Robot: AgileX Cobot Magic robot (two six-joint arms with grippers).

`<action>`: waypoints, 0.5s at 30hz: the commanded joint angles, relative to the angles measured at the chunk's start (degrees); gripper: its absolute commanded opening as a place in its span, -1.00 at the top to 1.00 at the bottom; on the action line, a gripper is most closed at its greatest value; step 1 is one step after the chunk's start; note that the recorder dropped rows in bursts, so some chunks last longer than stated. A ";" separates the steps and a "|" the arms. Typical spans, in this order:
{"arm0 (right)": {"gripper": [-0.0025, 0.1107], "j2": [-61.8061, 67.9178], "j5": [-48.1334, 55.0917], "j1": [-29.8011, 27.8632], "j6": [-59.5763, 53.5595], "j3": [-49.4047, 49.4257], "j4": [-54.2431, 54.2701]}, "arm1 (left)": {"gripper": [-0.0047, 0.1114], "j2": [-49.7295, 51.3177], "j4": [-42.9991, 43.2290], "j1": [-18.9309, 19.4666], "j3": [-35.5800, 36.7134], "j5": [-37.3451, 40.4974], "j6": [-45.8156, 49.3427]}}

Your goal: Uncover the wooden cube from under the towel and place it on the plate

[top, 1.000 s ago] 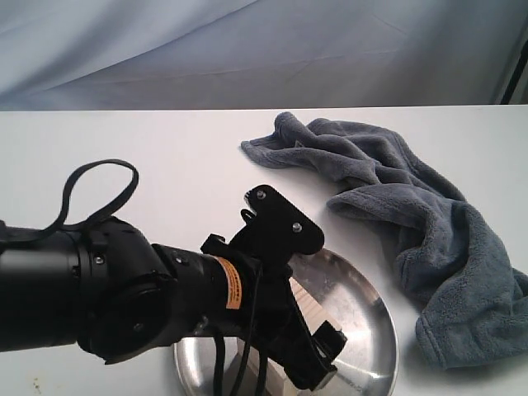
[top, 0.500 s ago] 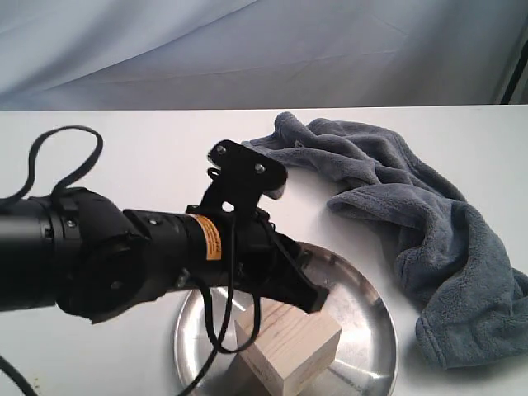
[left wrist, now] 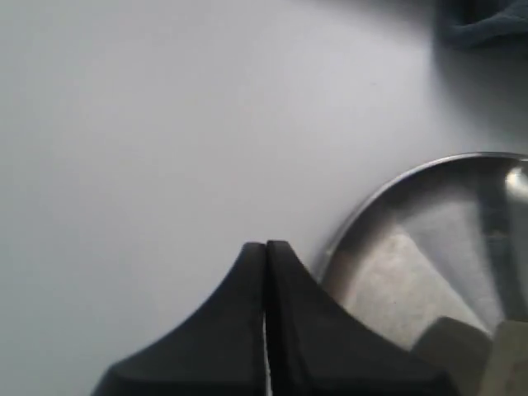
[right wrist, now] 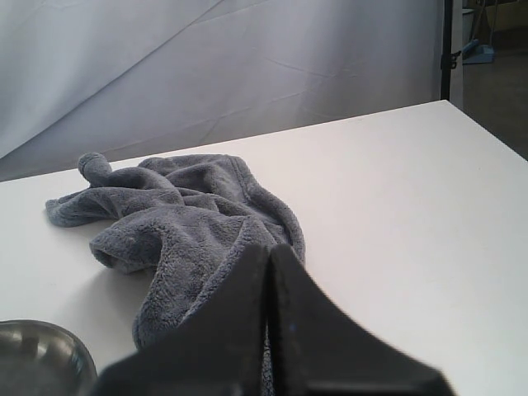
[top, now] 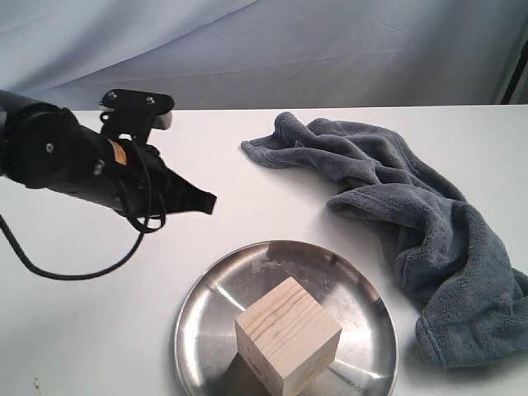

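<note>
Wooden cube [top: 288,337]: sits inside the plate [top: 356,290], on the near half of the dish, one vertical edge turned toward the exterior camera. Pale top face with grain lines in plain sight; nothing on it, nothing touching it. Its lowest part runs off the frame edge.

Plate: round, shiny steel, holds the cube only. Bare metal shows all round the block and mirrors it faintly. Plate rests on the white tabletop [top: 82,330].

Towel [top: 412,214]: crumpled in a long heap that runs from behind the plate round to the plate's right side. Near the right rim, with a narrow strip of tabletop between; not over the plate.

Left tool [top: 206,200]: hangs in the air off the plate's far-left rim, clear of dish and cube. Fingers pressed flat together, clenched on nothing; the left wrist view shows the two black tips [left wrist: 266,247] meeting over bare tabletop just beside the plate's rim.

Right tool [right wrist: 268,252]: likewise clenched and empty, tips together in its own view, with the towel in front of it and a sliver of the plate at the frame corner.

Change: a second ago the left arm lay across the plate and hid the cube. Half a second ago it had lifted and the cube showed where it sits now. Towel unmoved.
</note>
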 commanded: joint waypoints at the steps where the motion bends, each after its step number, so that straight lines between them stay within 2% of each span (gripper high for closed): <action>1: 0.90 -0.37 0.68 0.00 0.23 0.15 0.28 | 0.92 -0.44 3.91 5.52 -0.31 5.99 -0.08; 15: 0.90 -0.37 0.68 0.00 0.23 0.15 0.28 | 0.92 -0.64 4.75 21.80 0.21 27.81 -0.64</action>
